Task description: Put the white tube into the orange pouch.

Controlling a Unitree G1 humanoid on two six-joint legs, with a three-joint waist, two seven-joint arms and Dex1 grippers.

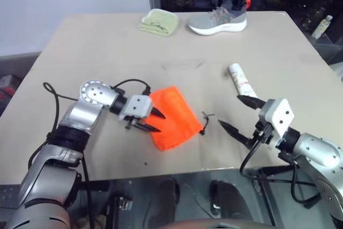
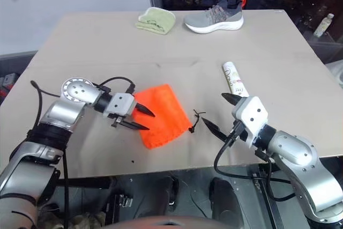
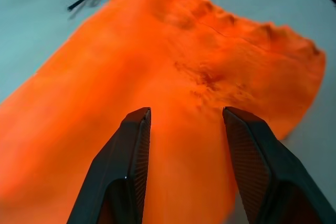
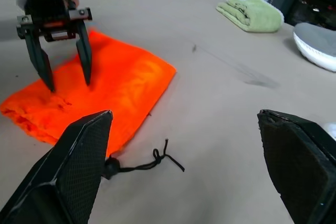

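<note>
The white tube (image 1: 240, 80) lies flat on the tan surface (image 1: 107, 46), its long axis running from the far side toward the robot and slanting slightly to the robot's right. It carries tan and reddish print, but no lettering can be made out. It sits to the right of the orange pouch (image 1: 172, 117), well apart from it and just beyond the right gripper (image 1: 236, 115), whose jaws stand wide open with nothing between them.

The pouch lies flat near the surface's front edge, its long axis on a diagonal, its black cord (image 1: 206, 122) trailing off the right-hand corner. The left gripper (image 2: 140, 119) points down at the pouch's left part, jaws parted, their tips at the fabric without pinching it.

At the far edge lie a folded light-green cloth (image 1: 159, 22) and a grey shoe (image 1: 218, 21).
</note>
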